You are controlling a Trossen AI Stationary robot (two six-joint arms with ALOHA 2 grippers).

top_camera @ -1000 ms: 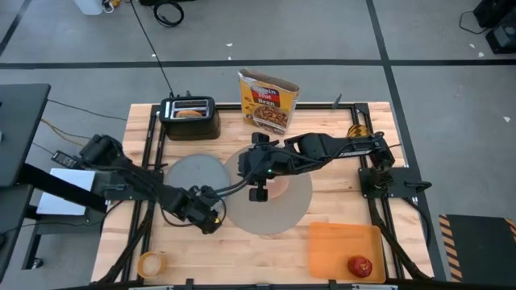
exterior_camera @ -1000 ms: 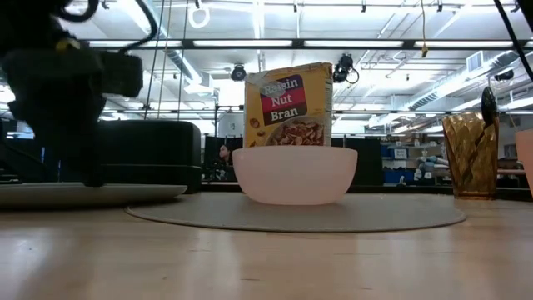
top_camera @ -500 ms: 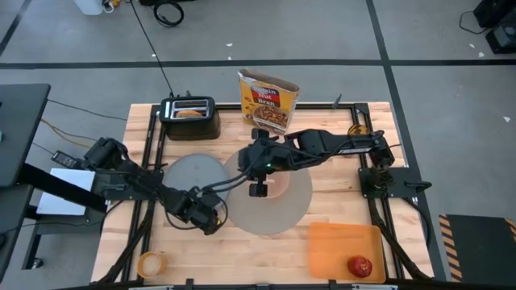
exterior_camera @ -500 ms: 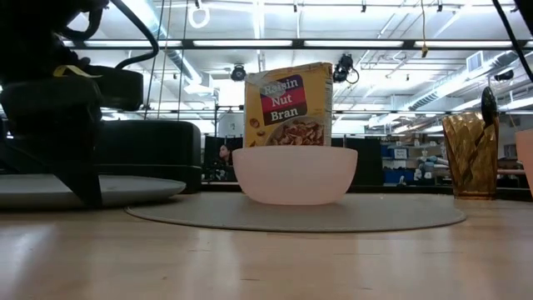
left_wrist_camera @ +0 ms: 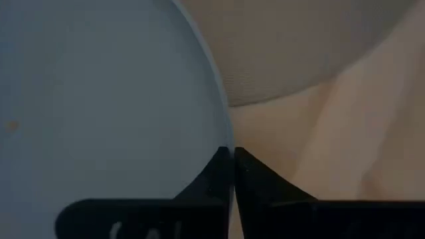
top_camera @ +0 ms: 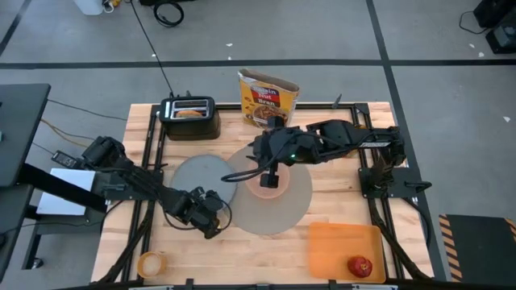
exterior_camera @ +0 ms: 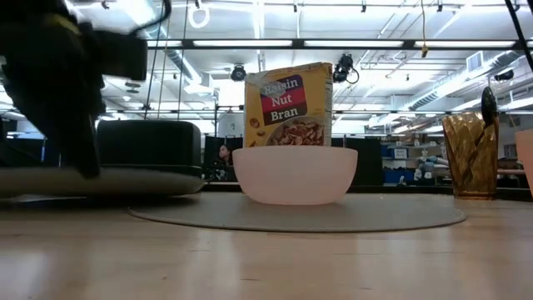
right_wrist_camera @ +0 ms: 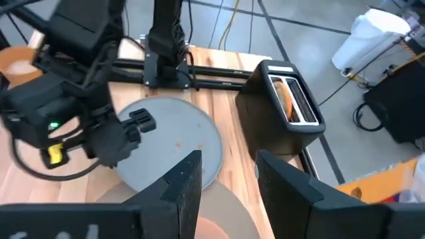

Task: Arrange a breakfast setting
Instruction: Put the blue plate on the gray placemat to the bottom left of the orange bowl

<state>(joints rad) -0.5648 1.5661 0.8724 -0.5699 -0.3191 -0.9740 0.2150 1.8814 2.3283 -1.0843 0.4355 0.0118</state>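
Observation:
The grey plate (top_camera: 203, 176) lies left of the round taupe mat (top_camera: 278, 211), its right edge at the mat's edge. My left gripper (top_camera: 210, 205) is shut on the plate's near rim. The pink bowl (top_camera: 268, 182) stands on the mat; it also shows in the low view (exterior_camera: 295, 175). My right gripper (right_wrist_camera: 229, 179) is open and empty, above the bowl. The bagel (top_camera: 189, 113) sticks up in the toaster. The red apple (top_camera: 360, 265) rests on the orange board. The roll of tape (top_camera: 149, 263) stands at the near left. The spoon (exterior_camera: 488, 106) stands in a gold holder. My left gripper pinches the plate's rim (left_wrist_camera: 224, 143) between its two fingers, at the plate's near edge next to the mat. The fingers come from above, pointing down. In the low view the plate (exterior_camera: 108, 182) lies about level, low over the table.
A black toaster (top_camera: 189, 117) and a cereal box (top_camera: 268, 98) stand at the far edge. The flat orange board (top_camera: 345, 248) lies at the near right. The gold holder (top_camera: 358, 122) stands at the far right.
My left gripper has drawn the plate toward the table's right edge, and the plate's right edge now reaches the mat. My right gripper has pulled back from the bowl's near left side toward the far right.

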